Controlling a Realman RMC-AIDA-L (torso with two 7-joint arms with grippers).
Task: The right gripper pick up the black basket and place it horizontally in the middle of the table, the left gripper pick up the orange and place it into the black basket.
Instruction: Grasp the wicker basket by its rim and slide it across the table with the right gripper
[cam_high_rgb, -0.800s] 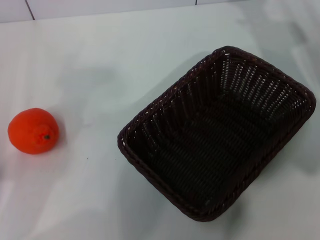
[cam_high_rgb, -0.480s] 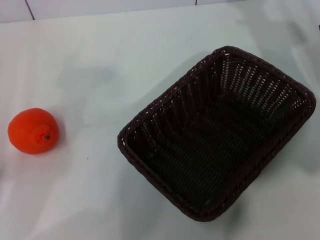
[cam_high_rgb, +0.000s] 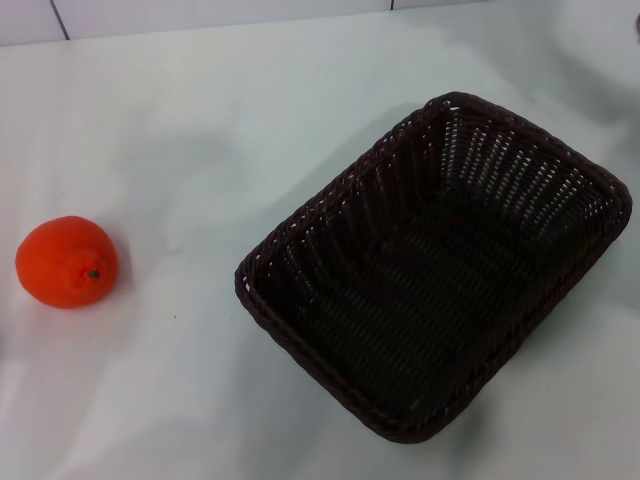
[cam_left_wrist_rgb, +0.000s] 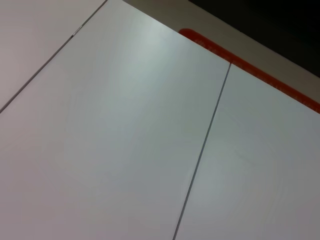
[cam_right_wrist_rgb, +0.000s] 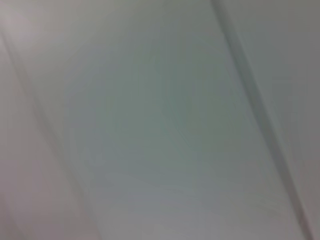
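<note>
The black basket sits on the white table at the right in the head view, turned at a slant and empty. The orange lies on the table at the far left, its stem dot facing the front. The two are well apart. Neither gripper shows in any view. The left wrist view shows white panels with seams and a red strip. The right wrist view shows only a blurred pale surface.
The table's far edge meets a white tiled wall at the top of the head view. Bare tabletop lies between the orange and the basket.
The basket and the orange have not moved. Faint shadows at the table's top right corner have shifted slightly.
</note>
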